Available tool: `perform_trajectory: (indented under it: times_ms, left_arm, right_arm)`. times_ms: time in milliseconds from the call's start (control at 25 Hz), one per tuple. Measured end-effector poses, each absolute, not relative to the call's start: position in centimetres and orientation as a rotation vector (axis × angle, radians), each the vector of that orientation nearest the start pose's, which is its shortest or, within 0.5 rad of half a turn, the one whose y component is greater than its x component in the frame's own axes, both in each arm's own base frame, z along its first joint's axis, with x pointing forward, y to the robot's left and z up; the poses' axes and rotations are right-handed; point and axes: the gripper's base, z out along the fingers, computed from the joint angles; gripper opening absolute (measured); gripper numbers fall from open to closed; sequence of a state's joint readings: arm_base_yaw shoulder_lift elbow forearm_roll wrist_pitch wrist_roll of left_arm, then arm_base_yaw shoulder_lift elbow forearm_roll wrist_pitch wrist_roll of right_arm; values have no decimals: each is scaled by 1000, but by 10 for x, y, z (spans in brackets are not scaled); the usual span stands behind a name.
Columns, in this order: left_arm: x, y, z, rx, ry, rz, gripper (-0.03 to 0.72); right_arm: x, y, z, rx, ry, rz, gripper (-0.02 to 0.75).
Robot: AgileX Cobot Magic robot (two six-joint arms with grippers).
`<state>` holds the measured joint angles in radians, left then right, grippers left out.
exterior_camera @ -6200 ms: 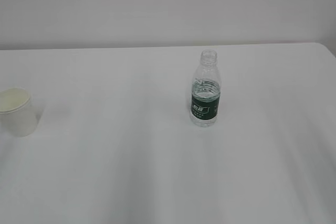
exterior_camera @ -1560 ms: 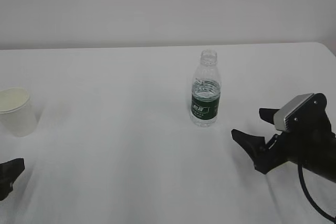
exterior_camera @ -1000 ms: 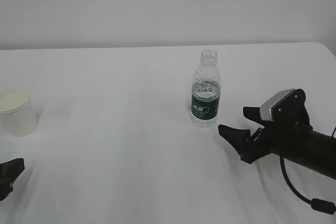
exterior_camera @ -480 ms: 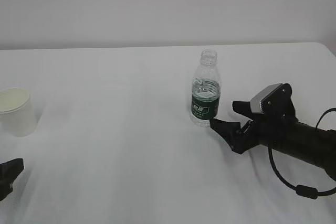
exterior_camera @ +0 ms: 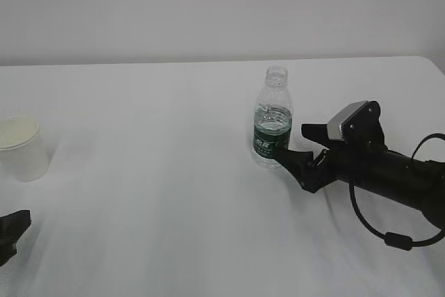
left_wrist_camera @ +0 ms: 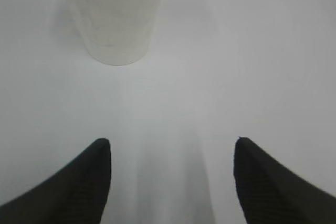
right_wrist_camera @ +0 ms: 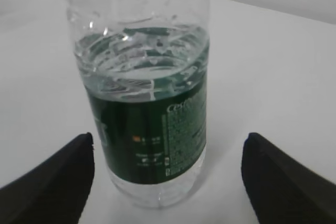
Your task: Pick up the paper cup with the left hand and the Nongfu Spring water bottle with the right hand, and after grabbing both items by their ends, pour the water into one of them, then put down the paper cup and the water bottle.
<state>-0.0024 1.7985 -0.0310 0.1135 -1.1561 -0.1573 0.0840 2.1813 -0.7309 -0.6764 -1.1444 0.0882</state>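
Note:
The Nongfu Spring water bottle (exterior_camera: 272,126) stands upright and capless near the middle of the white table (exterior_camera: 174,227). Water (right_wrist_camera: 139,59) fills it to just above its dark green label. My right gripper (exterior_camera: 293,142) is open and low at the bottle's right side. In the right wrist view the bottle (right_wrist_camera: 147,108) stands between the two spread fingertips of the right gripper (right_wrist_camera: 169,137), with a gap on each side. The paper cup (exterior_camera: 21,147) stands upright at the far left. My left gripper (left_wrist_camera: 170,141) is open and empty, a short way in front of the cup (left_wrist_camera: 113,19).
Only a black piece of the left hand (exterior_camera: 10,231) shows at the bottom left corner of the exterior view. The table's far edge meets a plain pale wall (exterior_camera: 208,12). The right arm's cable (exterior_camera: 389,238) loops over the table at the right.
My right gripper has slid left along the table until its open fingers flank the bottle's lower part. The left gripper has come down near the table. The bottle and the cup have not moved.

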Motion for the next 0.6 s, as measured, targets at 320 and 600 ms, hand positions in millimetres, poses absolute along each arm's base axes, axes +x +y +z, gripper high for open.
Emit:
perform_trajectory:
  times_ms: [320,600]
  left_arm:
    - [174,-10,92,-50,2099,-177,522]
    - [174,-10,92,-50,2099,-177,522]
  right_arm:
    - [339,87,62,-706,1718,506,674]
    - [346,108,61,-761,1674,538,673]
